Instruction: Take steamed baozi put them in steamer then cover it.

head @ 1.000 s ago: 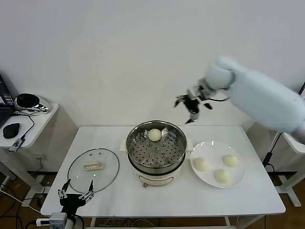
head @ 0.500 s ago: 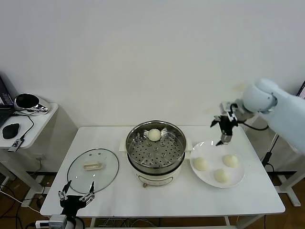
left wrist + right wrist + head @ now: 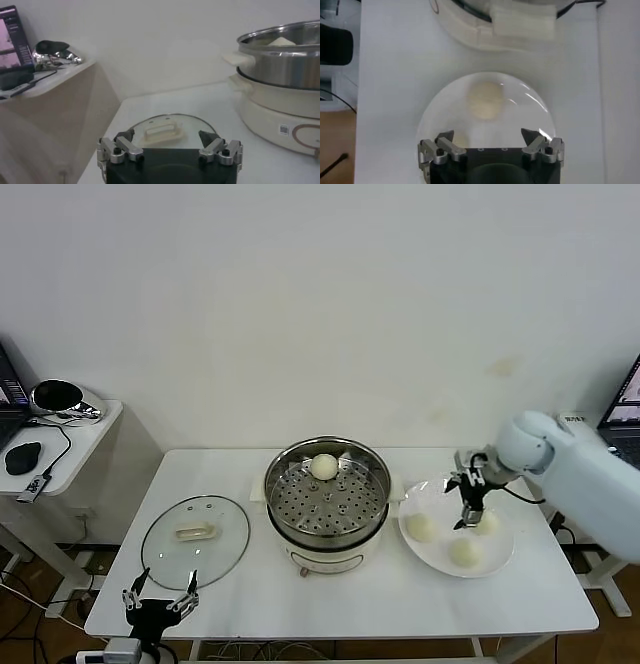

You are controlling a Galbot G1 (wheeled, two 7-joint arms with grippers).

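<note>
Head view: right gripper (image 3: 468,506) hangs over the plate (image 3: 500,559), fingers spread wide, nothing in them. 3 baozi sit on the plate: one at the steamer side (image 3: 421,528), one at the near rim (image 3: 464,552), one at the far right (image 3: 487,522), which sits just beside the fingertips and partly hidden by them. A 4th baozi (image 3: 324,466) rests on the perforated tray at the back of the steamer (image 3: 327,496). The cover (image 3: 195,534) lies flat on the table (image 3: 400,604) to the steamer's left, handle up. Left gripper (image 3: 158,604) waits parked at the near table edge, just in front of the cover, fingers wide, holding nothing. The right arm is plainly the nearer one to the plate.

Left wrist view: the cover (image 3: 162,132) lies just ahead of the open left gripper (image 3: 170,150); the steamer (image 3: 280,60) stands beyond.

Right wrist view: the right gripper (image 3: 490,147) looks straight down at the plate (image 3: 432,120). One baozi (image 3: 486,100) lies ahead of the open jaws, roughly on their centreline, not yet between them. It is round, smooth, cream-white, with no long axis, so approach angle matters little. Judgement: next move needs a short advance and descent.
</note>
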